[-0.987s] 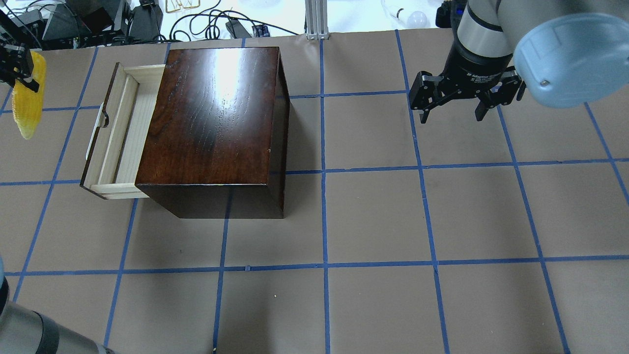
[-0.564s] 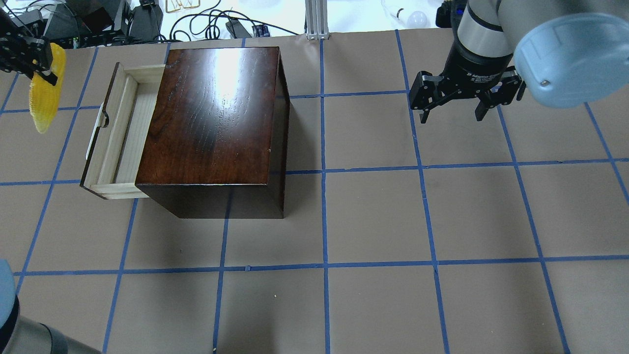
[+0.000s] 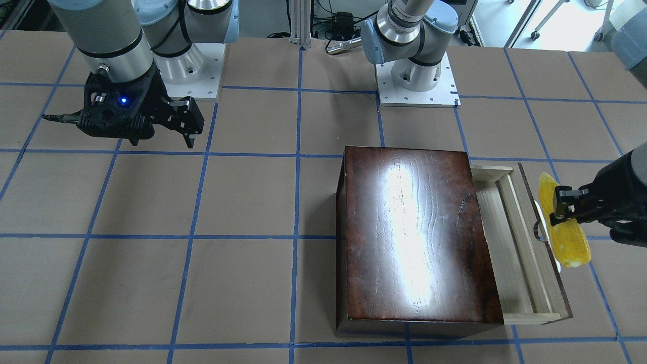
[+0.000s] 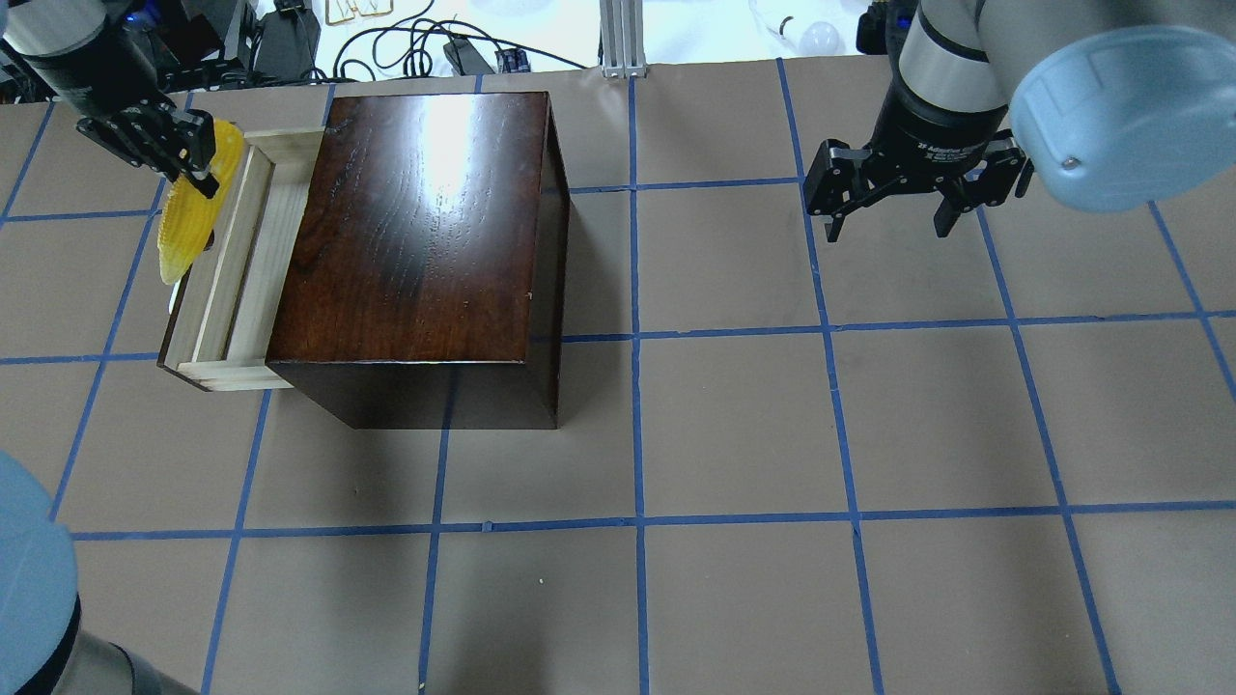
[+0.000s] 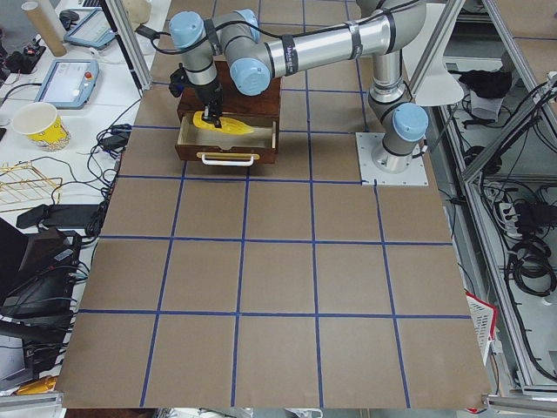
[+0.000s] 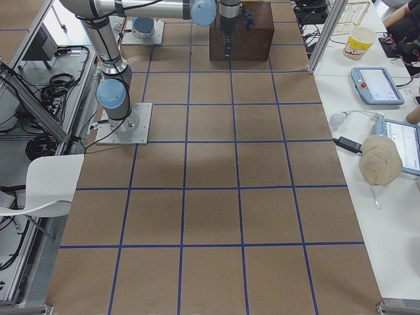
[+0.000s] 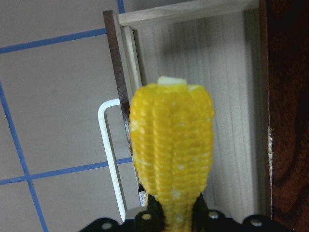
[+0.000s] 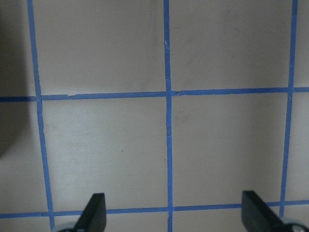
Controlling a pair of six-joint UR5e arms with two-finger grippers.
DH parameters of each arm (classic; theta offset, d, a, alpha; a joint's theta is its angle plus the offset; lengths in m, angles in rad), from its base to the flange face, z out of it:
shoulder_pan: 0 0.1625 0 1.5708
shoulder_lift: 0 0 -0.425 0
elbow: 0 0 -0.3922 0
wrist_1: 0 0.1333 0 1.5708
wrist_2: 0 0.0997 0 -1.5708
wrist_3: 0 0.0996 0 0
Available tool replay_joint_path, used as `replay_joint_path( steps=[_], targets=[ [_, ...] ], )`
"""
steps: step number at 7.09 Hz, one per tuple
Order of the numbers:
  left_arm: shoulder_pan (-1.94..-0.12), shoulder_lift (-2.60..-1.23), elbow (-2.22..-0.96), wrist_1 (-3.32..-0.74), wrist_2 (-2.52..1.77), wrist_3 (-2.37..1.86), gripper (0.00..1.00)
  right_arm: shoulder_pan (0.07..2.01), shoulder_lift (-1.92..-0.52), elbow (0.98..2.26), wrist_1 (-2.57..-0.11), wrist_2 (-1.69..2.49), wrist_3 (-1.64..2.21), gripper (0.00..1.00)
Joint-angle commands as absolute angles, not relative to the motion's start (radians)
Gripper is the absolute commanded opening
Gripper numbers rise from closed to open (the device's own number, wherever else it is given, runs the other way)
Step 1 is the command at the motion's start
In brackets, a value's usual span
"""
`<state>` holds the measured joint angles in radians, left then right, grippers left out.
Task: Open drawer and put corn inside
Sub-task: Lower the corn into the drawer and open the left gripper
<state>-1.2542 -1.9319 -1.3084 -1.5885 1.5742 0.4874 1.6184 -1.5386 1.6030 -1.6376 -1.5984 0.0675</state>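
Observation:
The dark-brown box (image 4: pixel 425 232) stands at the table's far left with its pale wood drawer (image 4: pixel 253 261) pulled open. My left gripper (image 4: pixel 203 172) is shut on the yellow corn (image 4: pixel 185 227) and holds it above the drawer's front panel. In the left wrist view the corn (image 7: pixel 171 150) hangs over the front panel beside the white loop handle (image 7: pixel 108 154), partly over the drawer floor (image 7: pixel 227 96). The front-facing view shows the corn (image 3: pixel 568 245) beside the drawer (image 3: pixel 515 242). My right gripper (image 4: pixel 886 227) is open and empty, far right of the box.
Cables and equipment (image 4: pixel 241 39) lie beyond the table's far edge behind the box. Blue tape lines (image 4: pixel 637 521) grid the brown table. The right gripper (image 8: pixel 174 217) hovers over bare table. The robot bases (image 3: pixel 414 76) stand at the near side.
My left gripper has carried the corn rightward from the table's left edge to over the drawer's front panel. The right arm has not moved. The drawer stays open.

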Motion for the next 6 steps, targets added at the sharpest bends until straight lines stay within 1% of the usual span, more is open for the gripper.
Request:
replay_joint_path(
  steps=[1, 2, 3, 6],
  targets=[
    [-1.255, -1.942, -1.350, -1.555, 1.568, 0.485, 0.00, 1.618, -1.539, 1.603, -1.637, -1.598, 0.067, 1.00],
    [-1.255, -1.957, -1.351, -1.555, 1.566, 0.485, 0.00, 1.618, -1.539, 1.603, -1.637, -1.598, 0.067, 1.00],
    [-1.255, -1.968, -1.373, -1.555, 1.566, 0.489, 0.03, 1.618, -1.539, 1.603, -1.637, -1.598, 0.067, 1.00],
    [-1.255, -1.991, -1.391, -1.528, 1.507, 0.477, 0.03, 1.618, -1.539, 1.603, -1.637, -1.598, 0.067, 1.00]
  ],
)
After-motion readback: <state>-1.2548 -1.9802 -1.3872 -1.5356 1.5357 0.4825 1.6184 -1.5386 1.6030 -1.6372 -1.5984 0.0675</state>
